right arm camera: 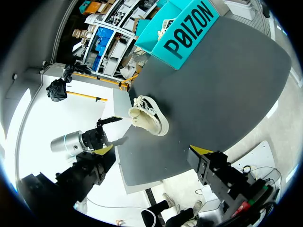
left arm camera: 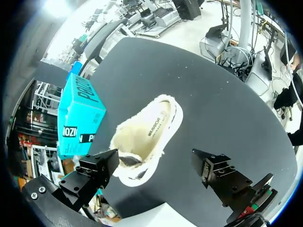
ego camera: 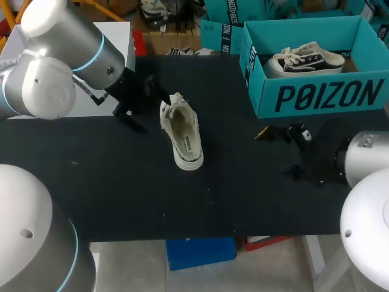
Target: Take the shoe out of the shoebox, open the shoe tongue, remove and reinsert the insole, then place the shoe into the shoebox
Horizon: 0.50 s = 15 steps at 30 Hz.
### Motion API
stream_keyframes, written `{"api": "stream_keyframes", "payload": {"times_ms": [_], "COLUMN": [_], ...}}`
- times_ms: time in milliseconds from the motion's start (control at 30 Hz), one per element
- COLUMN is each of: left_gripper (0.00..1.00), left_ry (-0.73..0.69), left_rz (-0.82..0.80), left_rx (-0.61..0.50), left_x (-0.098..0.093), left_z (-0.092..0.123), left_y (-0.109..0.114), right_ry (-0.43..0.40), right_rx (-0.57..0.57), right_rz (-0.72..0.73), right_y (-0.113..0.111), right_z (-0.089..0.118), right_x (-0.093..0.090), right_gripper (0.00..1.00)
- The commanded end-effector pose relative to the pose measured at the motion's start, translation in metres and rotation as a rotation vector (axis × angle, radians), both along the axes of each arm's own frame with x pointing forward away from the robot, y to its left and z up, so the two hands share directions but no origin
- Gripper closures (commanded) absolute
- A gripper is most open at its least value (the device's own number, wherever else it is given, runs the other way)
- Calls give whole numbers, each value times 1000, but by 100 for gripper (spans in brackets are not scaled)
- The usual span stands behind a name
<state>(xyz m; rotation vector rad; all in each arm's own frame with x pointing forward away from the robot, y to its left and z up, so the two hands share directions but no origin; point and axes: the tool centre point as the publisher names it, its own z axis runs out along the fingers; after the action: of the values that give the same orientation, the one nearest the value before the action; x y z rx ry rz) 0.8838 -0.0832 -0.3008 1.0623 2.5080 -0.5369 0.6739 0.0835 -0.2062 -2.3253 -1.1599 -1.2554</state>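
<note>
Centre frame, the shoe [ego camera: 182, 131] lies loose; left gripper [left arm camera: 155, 156], fingers spread, may shove it if closing off-centre; right gripper [right arm camera: 152, 150] spread, empty.

The shoe [ego camera: 181, 131] is cream with a white sole, and its insole [left arm camera: 154, 125] carries dark print. The box [ego camera: 316, 97] is teal with black lettering. The sneaker [ego camera: 310, 59] is black with white laces. The table [ego camera: 121, 188] is black. The left arm [ego camera: 67, 42] is silver, ringed pale blue. The right gripper [right arm camera: 151, 151] is black, tipped yellow.

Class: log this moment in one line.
cream low-top shoe: on black table | teal cardboard shoebox: holds black-and-white shoe | both jaws: open
</note>
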Motion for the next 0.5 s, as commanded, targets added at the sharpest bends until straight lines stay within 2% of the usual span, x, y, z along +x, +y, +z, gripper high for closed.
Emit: {"api": "stream_keyframes", "payload": {"times_ms": [33,67,100,167,200,300,333,367,500], "left_gripper": [0,18,29,37,48,67,85,91,100], "left_ry": [-25,-31,-34,-36,-37,-40,-45,-49,-68], "left_rz": [12,17,19,31,33,41,44,49,63], "left_rx": [-45,-54,-55,-64,-67,-75,-76,-82,-101], "left_x": [9,13,16,20,24,29,32,35,49], "left_z": [-5,-5,-6,-8,-9,-11,-11,-11,-11], "left_y": [-8,-10,-12,-15,-18,-21,-22,-23,-28], "right_ry": [17,17,17,17,17,17,17,17,17], "right_rx": [29,29,29,29,29,29,29,29,29], "right_rz": [22,22,22,22,22,22,22,22,22], "right_y": [-8,-8,-8,-8,-8,-8,-8,-8,-8], "right_z": [-2,-2,-2,-2,-2,-2,-2,-2,-2], "right_x": [-5,-5,-5,-5,-5,-5,-5,-5,-5], "right_gripper": [0,0,0,0,0,0,0,0,0]}}
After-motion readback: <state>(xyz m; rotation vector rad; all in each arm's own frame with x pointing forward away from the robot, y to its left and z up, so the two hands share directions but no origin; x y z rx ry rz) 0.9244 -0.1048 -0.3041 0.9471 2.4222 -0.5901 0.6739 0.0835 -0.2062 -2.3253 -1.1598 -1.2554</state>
